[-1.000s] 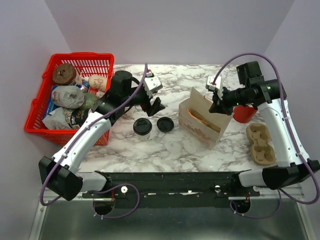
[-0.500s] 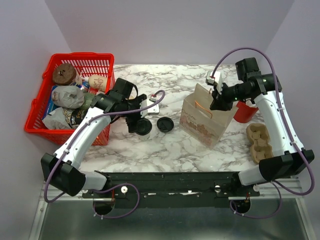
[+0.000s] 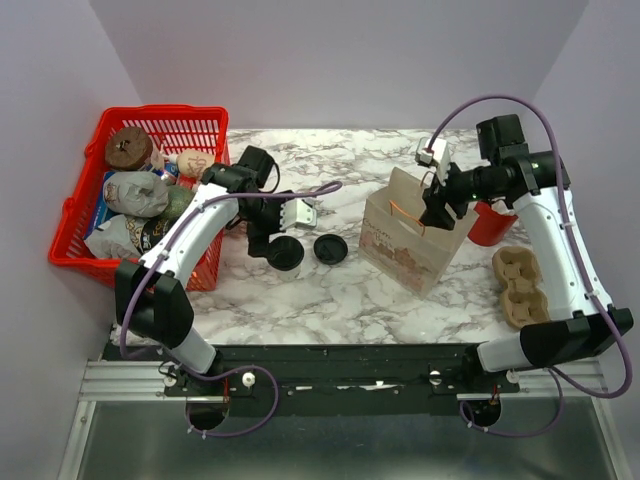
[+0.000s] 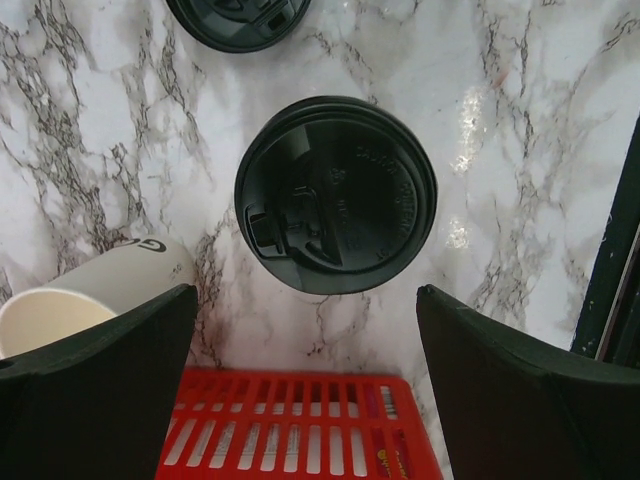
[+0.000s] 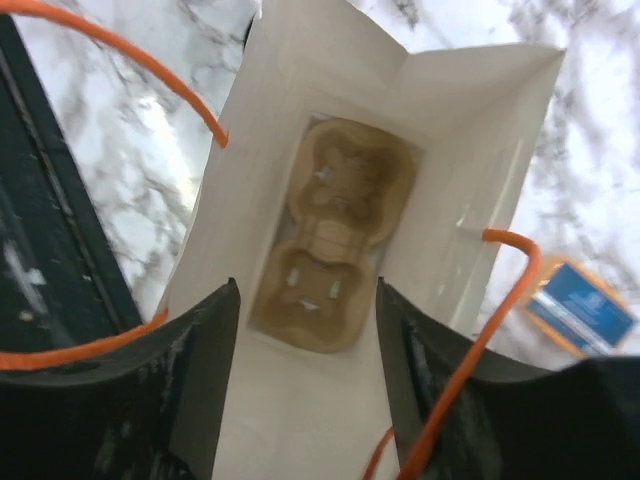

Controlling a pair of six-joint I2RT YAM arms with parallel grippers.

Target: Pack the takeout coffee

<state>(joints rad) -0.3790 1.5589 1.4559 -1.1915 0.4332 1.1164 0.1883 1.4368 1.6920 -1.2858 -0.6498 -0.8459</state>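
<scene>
The marble table (image 3: 340, 290) carries everything, with a red basket (image 3: 165, 112) of wrapped food at its left edge. The brown paper bag (image 3: 405, 245) stands upright and open at centre right. A pulp cup carrier (image 5: 335, 230) lies flat on its bottom, so the bag looks ready to be filled. The right gripper (image 5: 305, 300) hangs over the bag's mouth with its jaws parted. Nothing shows between them, though one orange handle runs close past one finger.

Packing proper has not begun. The takeout coffee (image 4: 335, 193) stands on the table well apart from the bag, near the basket's corner. The left gripper (image 4: 305, 310) hovers right above it with its jaws wide, one on either side of the cup and clear of it. By this reading, what remains is closing on the cup, lifting it, carrying it across and seating it in the carrier.

The coffee is small beside the bag. From above it is almost all round black lid, with raised lettering and a sip tab. A loose black lid (image 4: 240, 15) lies just beside it, and a white paper cup (image 4: 90, 300) lies tipped on its side near the basket.
</scene>
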